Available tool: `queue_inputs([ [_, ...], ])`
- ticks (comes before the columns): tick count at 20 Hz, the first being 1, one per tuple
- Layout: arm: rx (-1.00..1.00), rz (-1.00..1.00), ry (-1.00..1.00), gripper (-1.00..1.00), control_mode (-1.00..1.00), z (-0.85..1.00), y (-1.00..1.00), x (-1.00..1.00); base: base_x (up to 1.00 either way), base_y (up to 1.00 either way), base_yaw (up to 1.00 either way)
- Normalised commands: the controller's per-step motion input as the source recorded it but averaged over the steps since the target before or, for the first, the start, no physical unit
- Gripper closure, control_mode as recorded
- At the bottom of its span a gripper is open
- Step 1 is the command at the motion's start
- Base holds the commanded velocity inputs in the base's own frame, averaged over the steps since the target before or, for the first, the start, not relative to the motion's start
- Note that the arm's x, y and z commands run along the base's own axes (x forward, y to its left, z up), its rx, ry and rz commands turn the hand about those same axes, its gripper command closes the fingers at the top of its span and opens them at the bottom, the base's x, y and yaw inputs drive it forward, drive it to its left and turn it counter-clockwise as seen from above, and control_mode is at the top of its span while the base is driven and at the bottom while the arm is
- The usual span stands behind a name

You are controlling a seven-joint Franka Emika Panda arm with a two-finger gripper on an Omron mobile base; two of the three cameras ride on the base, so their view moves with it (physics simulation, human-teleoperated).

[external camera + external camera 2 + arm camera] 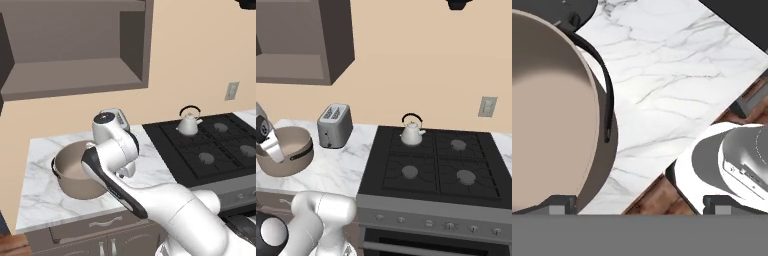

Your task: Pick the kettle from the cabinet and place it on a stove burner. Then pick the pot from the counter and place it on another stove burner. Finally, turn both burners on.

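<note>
The small white kettle (189,124) (411,134) stands upright on the back left burner of the black cooktop (226,142) (428,159). The wide tan pot (72,167) (292,151) (552,110) sits on the white marble counter (40,195) (341,170) (662,90), left of the stove. My arm bends down over the pot's right side. In the hand view my gripper (640,202) is open, close above the pot's rim, and the pot's dark side handle (605,95) lies beyond its fingertips. Nothing is held.
A dark open cabinet (75,75) (301,70) hangs above the counter. A grey toaster (334,125) stands on the counter between pot and stove. The other three burners (410,171) are bare. Knobs (450,226) line the stove front. An outlet (487,106) is on the wall.
</note>
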Motion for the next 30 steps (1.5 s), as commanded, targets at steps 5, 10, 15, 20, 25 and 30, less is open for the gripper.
queue_inputs([
  [5,0.0,0.0,0.01,-1.0,-1.0,-0.21,0.12,0.22,0.0,0.0,0.0],
  [10,0.01,0.0,0.0,-1.0,-1.0,-0.19,0.1,0.19,0.0,0.0,0.0],
  [15,0.04,0.0,0.0,-1.0,-1.0,-0.16,0.07,0.2,0.0,0.0,0.0],
  [20,0.04,0.0,0.0,-1.0,-1.0,-0.19,0.06,0.19,0.0,0.0,0.0],
  [25,0.04,0.0,0.0,-1.0,-1.0,-0.17,0.06,0.11,0.0,0.0,0.0],
  [30,0.03,0.0,0.0,-1.0,-1.0,-0.15,0.09,0.04,0.0,0.0,0.0],
])
